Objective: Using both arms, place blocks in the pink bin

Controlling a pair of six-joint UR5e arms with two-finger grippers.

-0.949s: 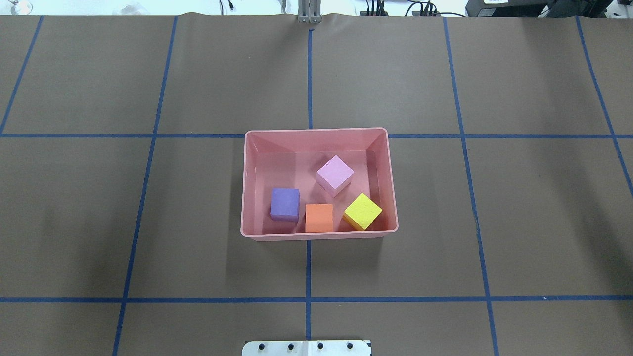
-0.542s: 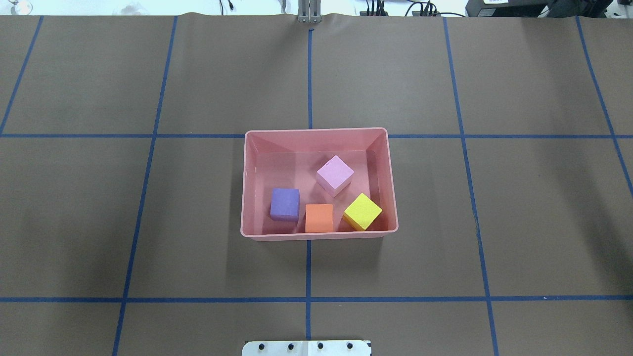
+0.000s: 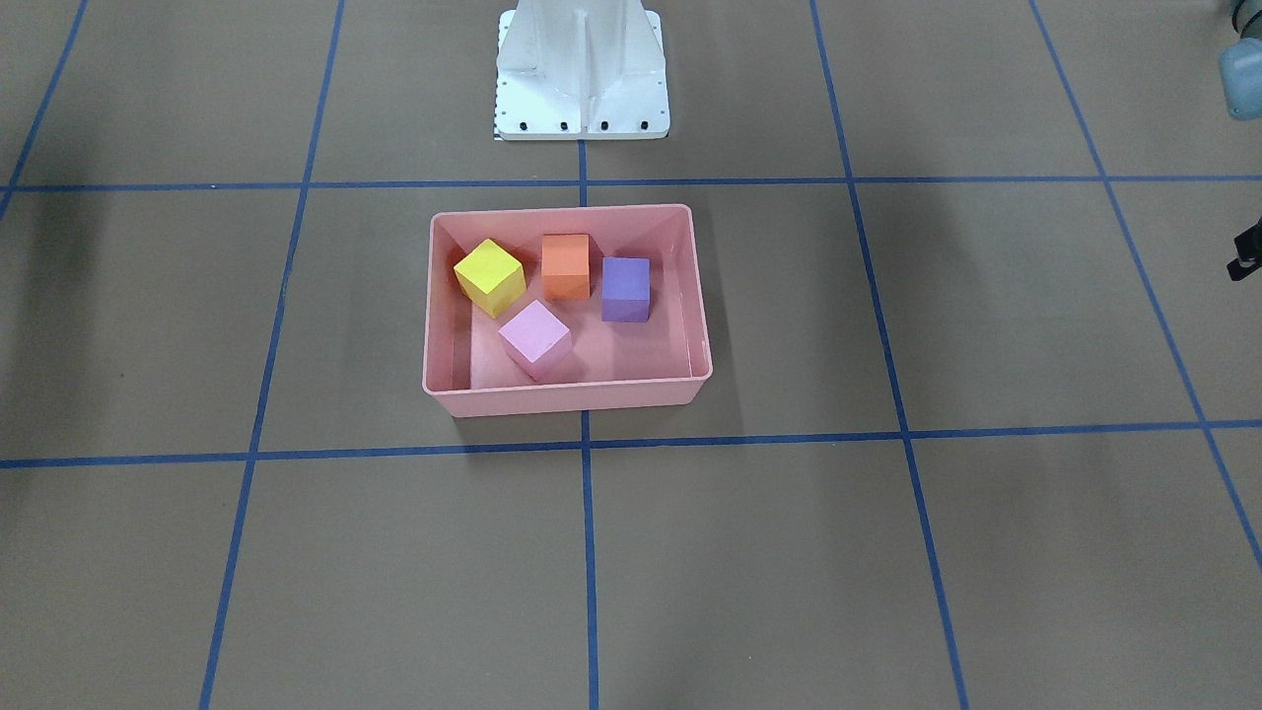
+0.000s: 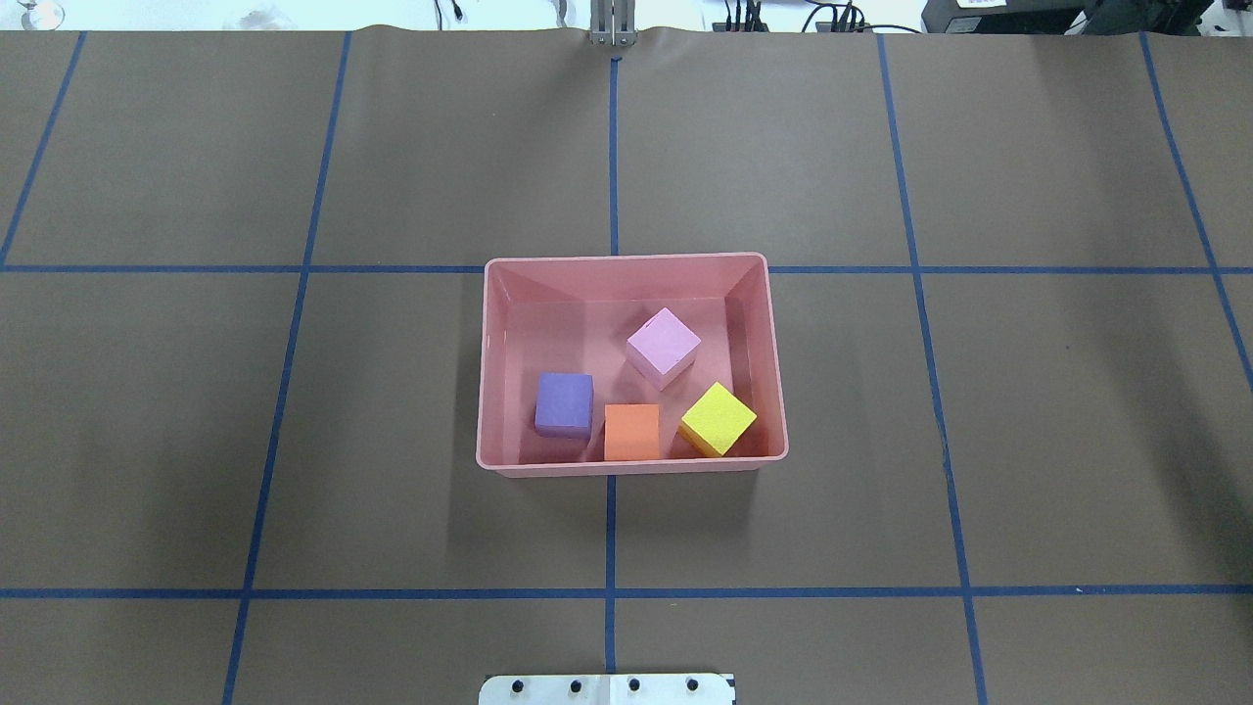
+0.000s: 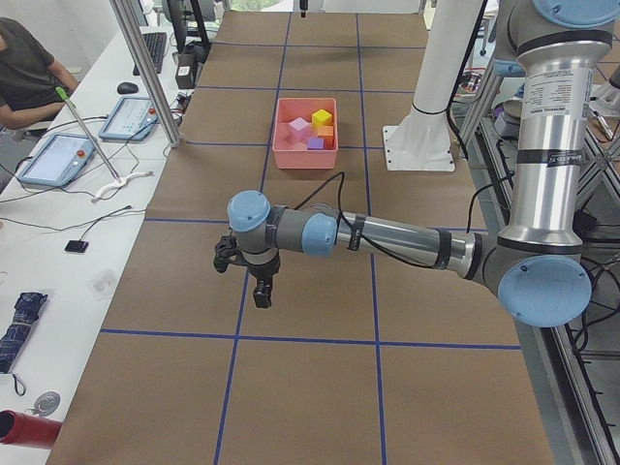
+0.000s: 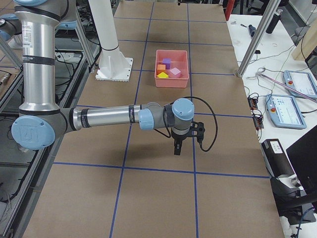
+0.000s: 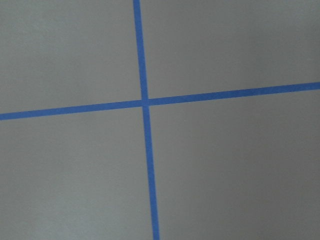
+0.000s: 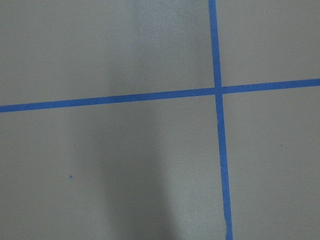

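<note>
- Seen from the end of the tabletop (image 4: 294, 441) on the robot's left, the left arm (image 5: 387, 237) was nearest. It was stretched out low, with its hand (image 5: 260, 294) pointing down over a blue tape line (image 4: 610, 548). From there I could not tell whether that hand was released or clenched.
- From the opposite end, the right arm (image 6: 109, 117) reached out in much the same way, and its hand (image 6: 177, 148) hung downward above the brown surface. I could not tell its state either.
- Each wrist camera looked straight down on a crossing of blue tape lines on bare brown paper.
- Farther along, in the middle of the tabletop and well apart from both hands, sat the pink bin (image 4: 607, 286). It lay in front of the white pedestal (image 3: 582, 69).
- All four blocks lay inside the bin. On the robot's side, the purple block (image 4: 564, 401), the orange block (image 4: 631, 431) and the yellow block (image 4: 718, 418) stood in a row along the near wall.
- The purple and orange blocks stood square to the walls, and the yellow one was turned cornerwise near the robot's right-hand corner.
- Beyond that row, toward the middle of the bin floor, the light pink block (image 4: 664, 343) sat turned cornerwise, clear of the walls.
</note>
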